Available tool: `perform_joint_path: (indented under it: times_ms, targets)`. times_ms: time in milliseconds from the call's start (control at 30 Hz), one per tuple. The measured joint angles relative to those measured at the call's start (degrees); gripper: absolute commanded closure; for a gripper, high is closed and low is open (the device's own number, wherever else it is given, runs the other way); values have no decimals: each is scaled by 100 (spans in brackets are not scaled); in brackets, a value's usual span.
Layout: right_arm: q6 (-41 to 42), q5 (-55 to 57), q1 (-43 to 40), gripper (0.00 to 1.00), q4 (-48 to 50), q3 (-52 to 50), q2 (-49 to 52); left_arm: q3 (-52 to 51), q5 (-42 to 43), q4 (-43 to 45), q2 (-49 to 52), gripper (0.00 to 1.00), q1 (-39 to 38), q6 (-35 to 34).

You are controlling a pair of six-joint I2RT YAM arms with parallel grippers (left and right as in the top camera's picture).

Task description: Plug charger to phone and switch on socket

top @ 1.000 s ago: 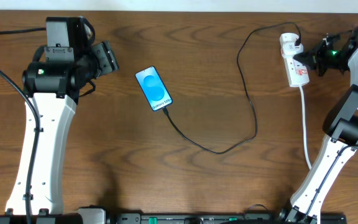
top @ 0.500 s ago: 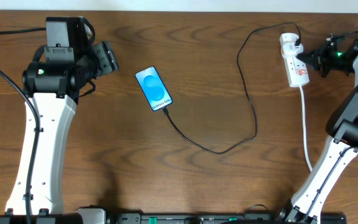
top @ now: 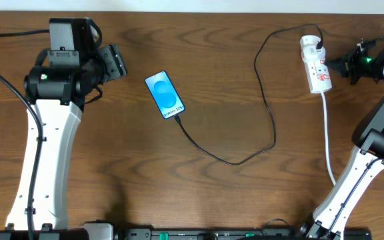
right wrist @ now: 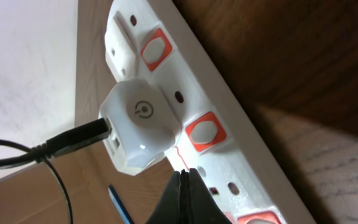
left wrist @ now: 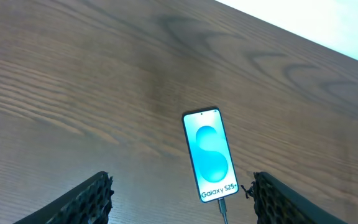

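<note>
The brown tabletop (top: 219, 193) looks the same as before. The right arm (top: 369, 137) has pulled back toward the right edge of the top view. A second ago the right gripper (top: 342, 65) was right up against the socket (top: 315, 63). Now it sits just beside it, with a small gap. Its two fingers are pressed together and hold nothing. So the push on a switch may be over, and the job looks nearly done.

The left gripper (top: 117, 62) has not moved. It is spread wide and holds nothing. The phone (top: 165, 95) lies in the upper middle with its blue screen lit. The charger (top: 272, 120) runs from its lower end to the socket in the upper right.

Close up, the red switches (right wrist: 202, 132) sit by a white block (right wrist: 138, 127) with the black cable in it. I cannot tell if any switch is on. The right gripper's fingers (right wrist: 180, 193) are cut off at the bottom. The phone's plug end is in full view in the left wrist view.
</note>
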Motion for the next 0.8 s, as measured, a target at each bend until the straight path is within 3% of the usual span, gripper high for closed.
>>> perform_joint_path:
  times_ms: [800]
  targets:
    - [125,-372,11,99,629,2,210,0,-2,0,0,27,0,0]
